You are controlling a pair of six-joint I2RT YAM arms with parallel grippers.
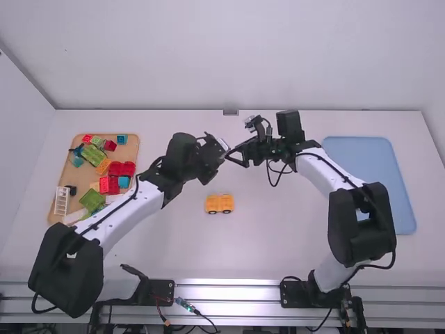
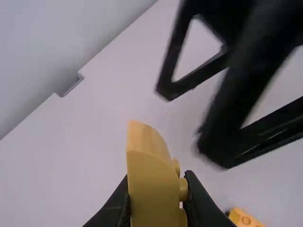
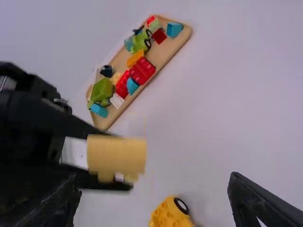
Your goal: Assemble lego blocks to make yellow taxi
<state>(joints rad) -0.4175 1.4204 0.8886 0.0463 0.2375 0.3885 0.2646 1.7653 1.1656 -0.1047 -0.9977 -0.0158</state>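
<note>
Yellow taxi body (image 1: 220, 203) stands on the white table (image 1: 278, 236) in the high view, between the two arms and nearer to the camera than their grippers. It shows two dark wheels on its near side. Above the table, the left gripper (image 1: 218, 145) and the right gripper (image 1: 236, 158) come close together, face to face. A wooden tray (image 1: 128, 150) with blocks of many colours lies at the left side; a light blue tray (image 1: 375, 174) lies at the right side.

In the left wrist view, the left gripper is pinching a yellow block (image 2: 154, 189) between its fingers — the round studs of this block point toward the other gripper, whose fingers stand apart. A corner of the taxi body is seen near the bottom edge.

In the right wrist view, the right gripper has its own fingers spread wide — the held block is seen beside them, and the taxi body shows its studs and one wheel.
</note>
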